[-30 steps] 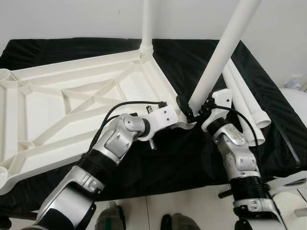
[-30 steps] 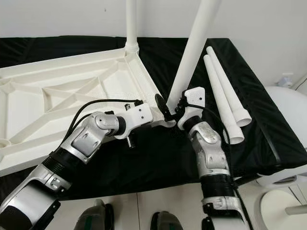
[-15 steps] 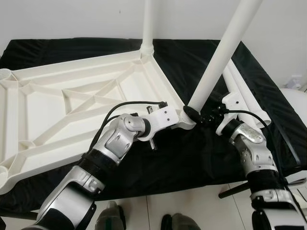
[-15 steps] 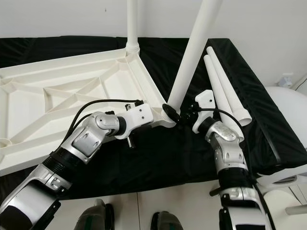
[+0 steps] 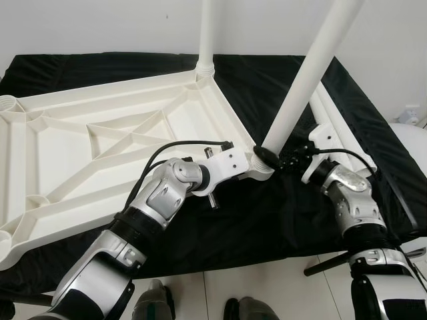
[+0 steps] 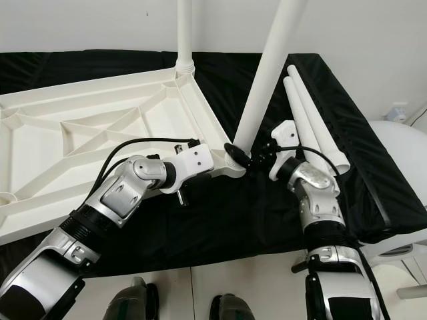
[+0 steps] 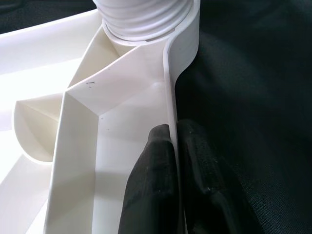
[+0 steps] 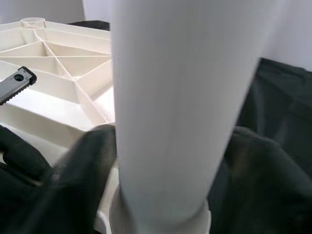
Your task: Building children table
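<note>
On black cloth [image 5: 267, 227]: ribbed white tabletop [image 5: 100, 147] upside-down | left gripper [image 7: 173, 146] jaws pinch its rim | right gripper [image 5: 283, 160] jaws clasp leg [image 5: 303, 80]

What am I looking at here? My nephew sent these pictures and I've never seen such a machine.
It is a humanoid robot assembling a children's table. Two pictures come from cameras in its head, looking down; two from cameras on its wrists. An upside-down white tabletop lies on a black cloth. One leg already stands at its far corner, and spare legs lie alongside. The left hand pinches the tabletop's rim, while the right hand grips a second leg at the near corner socket.
</note>
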`<state>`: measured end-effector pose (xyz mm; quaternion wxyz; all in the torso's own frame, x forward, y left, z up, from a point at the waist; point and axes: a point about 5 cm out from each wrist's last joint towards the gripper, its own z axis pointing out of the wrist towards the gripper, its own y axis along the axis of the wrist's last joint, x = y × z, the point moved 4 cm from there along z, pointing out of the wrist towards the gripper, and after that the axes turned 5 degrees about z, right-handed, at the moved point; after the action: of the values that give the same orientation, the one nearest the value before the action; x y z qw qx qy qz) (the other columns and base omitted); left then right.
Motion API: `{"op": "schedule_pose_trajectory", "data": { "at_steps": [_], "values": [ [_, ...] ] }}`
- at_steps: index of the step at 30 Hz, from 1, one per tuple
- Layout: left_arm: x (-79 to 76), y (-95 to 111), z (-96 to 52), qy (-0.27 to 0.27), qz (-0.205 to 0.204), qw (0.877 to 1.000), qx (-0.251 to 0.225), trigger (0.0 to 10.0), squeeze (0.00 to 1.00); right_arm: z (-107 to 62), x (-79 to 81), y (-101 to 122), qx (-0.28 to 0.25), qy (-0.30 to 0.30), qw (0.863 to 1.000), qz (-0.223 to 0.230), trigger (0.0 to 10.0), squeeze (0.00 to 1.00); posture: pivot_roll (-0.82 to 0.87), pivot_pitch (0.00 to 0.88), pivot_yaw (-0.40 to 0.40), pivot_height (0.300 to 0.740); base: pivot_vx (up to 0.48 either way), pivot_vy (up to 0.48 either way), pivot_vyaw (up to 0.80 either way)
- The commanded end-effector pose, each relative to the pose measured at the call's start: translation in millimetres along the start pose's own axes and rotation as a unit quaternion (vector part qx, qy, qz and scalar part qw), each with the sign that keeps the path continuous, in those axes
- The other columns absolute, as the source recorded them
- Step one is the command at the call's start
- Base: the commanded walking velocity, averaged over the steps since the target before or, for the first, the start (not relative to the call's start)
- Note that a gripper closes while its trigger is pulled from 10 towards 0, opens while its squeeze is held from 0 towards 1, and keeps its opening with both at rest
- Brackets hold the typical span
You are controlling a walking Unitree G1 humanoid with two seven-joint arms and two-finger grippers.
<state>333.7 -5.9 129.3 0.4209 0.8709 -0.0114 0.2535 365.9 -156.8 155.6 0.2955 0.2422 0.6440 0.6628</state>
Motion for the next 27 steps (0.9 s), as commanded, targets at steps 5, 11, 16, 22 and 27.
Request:
{"op": "schedule_pose_trajectory", "data": {
  "at_steps": [5,11,16,22,27],
  "values": [
    [1.1,13,1.4,0.0,0.027,1.0,-0.017,10.0,0.0,1.4,0.2,-2,-0.001,0.009,1.0,0.006,0.0,0.0,-0.02,0.045,-0.014,0.74,0.0,0.0,0.0],
    [-0.4,13,1.9,-0.002,0.028,0.999,-0.017,10.0,0.0,-1.5,-0.8,-8,0.01,0.005,1.0,0.006,4.9,0.0,-0.02,0.042,-0.015,0.74,0.0,0.0,0.0],
    [-1.9,14,2.2,-0.004,0.028,0.999,-0.019,10.0,0.0,-2.0,0.4,-11,0.01,-0.006,1.0,0.017,10.0,0.0,-0.02,0.04,-0.017,0.74,0.0,0.0,0.0],
    [-3.3,14,2.7,-0.006,0.029,0.999,-0.019,10.0,0.0,2.1,4.7,-6,-0.012,-0.027,0.999,0.028,10.0,0.0,-0.02,0.037,-0.02,0.74,0.0,0.0,0.0],
    [-4.5,14,2.8,-0.007,0.029,0.999,-0.018,10.0,0.0,10.4,12.4,-1,-0.025,-0.054,0.998,0.027,10.0,0.0,-0.01,0.036,-0.021,0.74,0.0,0.0,0.0]
  ]
}}
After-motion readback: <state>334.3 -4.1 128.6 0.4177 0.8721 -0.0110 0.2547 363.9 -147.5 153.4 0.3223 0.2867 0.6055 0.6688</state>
